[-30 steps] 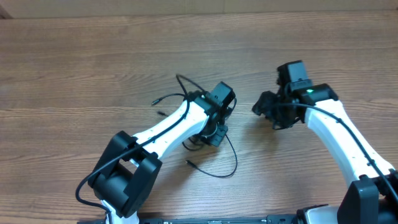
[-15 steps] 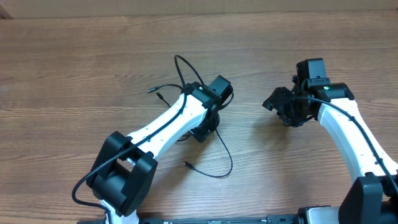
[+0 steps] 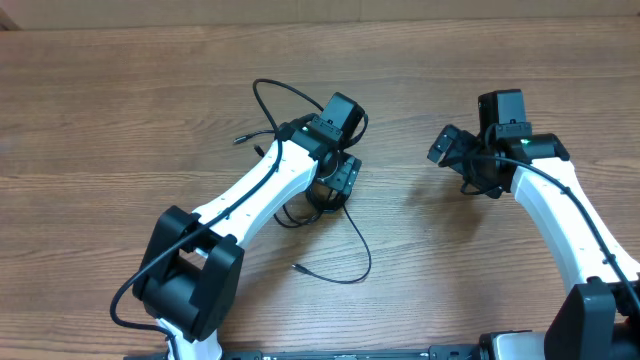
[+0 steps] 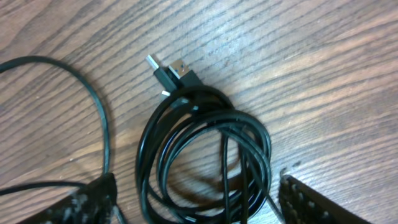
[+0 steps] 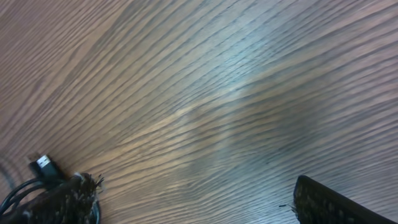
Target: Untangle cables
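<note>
The cables (image 3: pixel 300 210) lie near the middle of the wooden surface (image 3: pixel 110 110), mostly beneath the left hand (image 3: pixel 335 185).

**Cables**
- The left wrist view shows a black coil (image 4: pixel 205 143) of several turns lying flat on the surface.
- Two plugs (image 4: pixel 171 70) project side by side from the far-left edge of the coil. At least one has a silver tip.
- A single cord (image 4: pixel 99 106) arcs past the coil on the left, apart from it.
- In the overhead view, a loose cord (image 3: pixel 368 255) curves from the coil to the right and nearer. It ends in a small plug to the near left.
- A loop (image 3: pixel 257 97) rises on the far side of the left arm.

**Left hand**
- It hovers directly over the coil.
- Its fingers (image 4: pixel 84 202) stand apart, one on each side of the coil, and are not clamped on it.

**Right hand**
- The right hand (image 3: pixel 462 165) is well apart from the cables, to the right, over bare surface.
- Its fingers (image 5: pixel 329 202) stand wide apart, and only wood grain shows between them.
</note>
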Motion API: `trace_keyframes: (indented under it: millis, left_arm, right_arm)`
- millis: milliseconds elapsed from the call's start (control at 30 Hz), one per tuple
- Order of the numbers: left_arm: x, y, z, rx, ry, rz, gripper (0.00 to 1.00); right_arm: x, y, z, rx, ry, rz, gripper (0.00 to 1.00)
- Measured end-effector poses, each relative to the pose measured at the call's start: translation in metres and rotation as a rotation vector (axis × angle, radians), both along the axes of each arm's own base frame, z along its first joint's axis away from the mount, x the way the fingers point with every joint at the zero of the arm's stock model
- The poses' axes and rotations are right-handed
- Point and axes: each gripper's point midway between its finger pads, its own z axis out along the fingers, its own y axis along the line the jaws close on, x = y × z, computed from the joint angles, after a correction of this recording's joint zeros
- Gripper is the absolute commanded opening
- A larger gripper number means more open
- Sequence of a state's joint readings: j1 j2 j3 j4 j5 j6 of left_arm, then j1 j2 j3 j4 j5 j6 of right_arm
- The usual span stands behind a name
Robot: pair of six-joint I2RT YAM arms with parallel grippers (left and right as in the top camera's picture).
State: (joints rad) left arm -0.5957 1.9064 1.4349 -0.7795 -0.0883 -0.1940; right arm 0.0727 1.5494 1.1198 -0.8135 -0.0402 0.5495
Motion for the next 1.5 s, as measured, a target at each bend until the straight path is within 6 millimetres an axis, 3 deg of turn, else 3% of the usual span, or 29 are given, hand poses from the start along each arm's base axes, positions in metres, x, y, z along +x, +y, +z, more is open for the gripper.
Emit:
trace_keyframes:
  millis: [100, 133, 233, 267, 333, 467, 600, 733, 867, 900, 933, 1100, 1333, 1500]
  left_arm:
    - [-0.003, 0.000, -0.012, 0.009, 0.034, 0.015, 0.72]
    - [-0.005, 0.002, -0.019, 0.020, 0.054, 0.016, 0.64]
    - [-0.010, 0.005, -0.041, 0.051, 0.109, 0.029, 0.19]
    - [-0.012, 0.006, -0.046, 0.060, 0.121, 0.030, 0.11]
    - [-0.012, 0.007, -0.052, 0.067, 0.131, 0.030, 0.04]
    - [-0.004, -0.001, -0.048, 0.053, 0.095, -0.035, 0.04]
    - [0.006, -0.021, -0.040, 0.013, 0.042, -0.232, 0.07]
    - [-0.001, -0.046, -0.033, -0.070, 0.032, -0.479, 0.07]
    - [-0.008, -0.060, -0.021, -0.134, 0.042, -0.587, 0.08]
    - [-0.007, -0.063, -0.015, -0.147, 0.040, -0.595, 0.14]
    - [-0.006, -0.066, -0.008, -0.156, 0.039, -0.599, 0.27]
    - [0.009, -0.072, 0.025, -0.184, 0.007, -0.555, 0.59]
    - [0.008, -0.052, 0.024, -0.185, 0.082, -0.419, 0.60]
    - [0.007, -0.046, 0.013, -0.188, 0.107, -0.372, 0.53]
  right_arm:
    - [-0.002, -0.003, -0.001, -0.018, 0.008, -0.007, 1.00]
    - [-0.002, -0.004, -0.001, -0.021, 0.008, -0.008, 1.00]
    - [-0.002, -0.005, -0.001, -0.027, 0.008, -0.010, 1.00]
    - [-0.002, -0.005, -0.001, -0.028, 0.007, -0.011, 1.00]
    - [-0.002, -0.005, -0.001, -0.029, 0.008, -0.011, 1.00]
    - [-0.002, -0.005, -0.001, -0.029, 0.008, -0.011, 1.00]
    - [-0.002, -0.005, -0.001, -0.029, 0.008, -0.011, 1.00]
    - [-0.002, -0.006, -0.001, -0.029, 0.007, -0.012, 1.00]
    - [0.000, -0.002, 0.000, -0.011, -0.002, -0.005, 1.00]
    - [-0.002, 0.002, 0.000, 0.010, 0.007, 0.004, 1.00]
    - [-0.004, 0.006, -0.001, 0.033, 0.017, 0.013, 1.00]
    - [-0.009, 0.023, 0.001, 0.130, 0.037, 0.051, 1.00]
    - [-0.018, 0.029, -0.001, 0.165, 0.074, 0.062, 1.00]
    - [-0.018, 0.031, 0.000, 0.171, 0.072, 0.065, 1.00]
